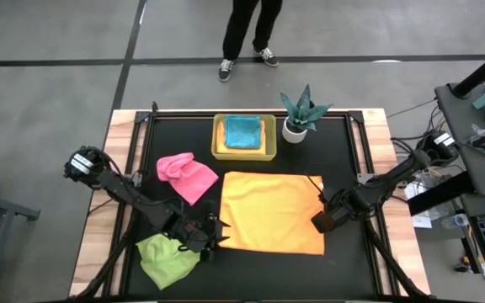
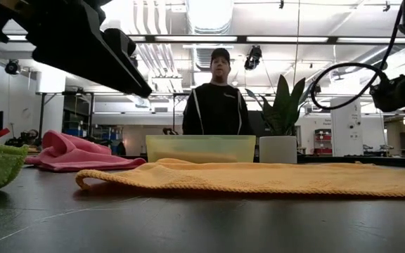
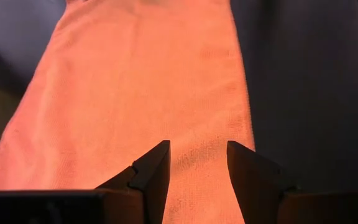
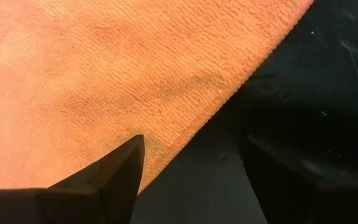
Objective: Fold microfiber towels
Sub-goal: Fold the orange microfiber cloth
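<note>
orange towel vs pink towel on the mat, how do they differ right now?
The orange towel lies spread flat as a large rectangle; the pink towel sits crumpled in a loose heap. The orange towel covers far more of the mat than the pink towel. Both tools flank the orange towel, the left tool at one edge and the right tool at the other; the pink towel has no tool near it. Both are plain soft cloths, unfolded.

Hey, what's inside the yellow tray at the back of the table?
A folded turquoise towel lies in the tray, seen from above. Whether anything sits beneath it is hidden. From table height, the tray's cloudy wall shows nothing of the contents.
</note>
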